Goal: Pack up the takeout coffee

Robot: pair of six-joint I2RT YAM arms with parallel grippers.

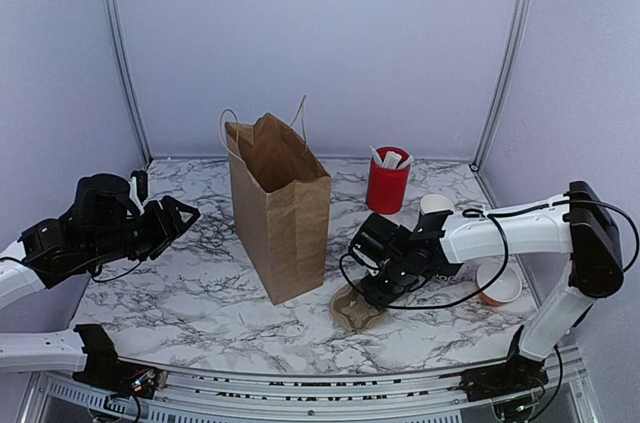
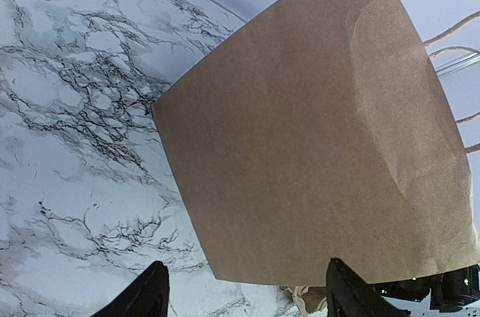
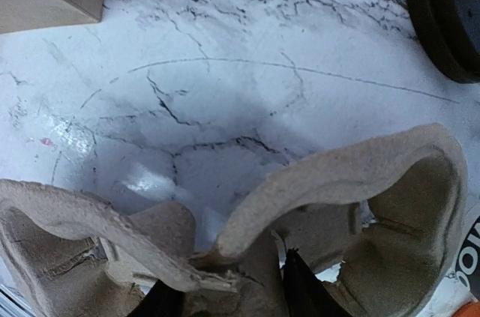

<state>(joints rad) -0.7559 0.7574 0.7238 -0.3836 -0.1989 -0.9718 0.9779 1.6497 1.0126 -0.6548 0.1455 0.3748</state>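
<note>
A round black lid (image 3: 448,17), apparently on the takeout coffee, shows at the upper right edge of the right wrist view; in the top view my right arm hides it. My right gripper (image 1: 378,286) (image 3: 231,296) is low over the table, its fingers closed on the middle ridge of a moulded cardboard cup carrier (image 1: 356,309) (image 3: 337,182). The brown paper bag (image 1: 280,205) (image 2: 322,130) stands upright and open mid-table. My left gripper (image 1: 186,214) (image 2: 244,298) is open and empty, hovering left of the bag and facing its side.
A red tub of white sachets (image 1: 387,181) stands behind the right arm. A white-rimmed cup (image 1: 436,204) is to its right. A white-inside, orange-edged cup (image 1: 499,284) sits by the right arm's elbow. Walls enclose the back and sides.
</note>
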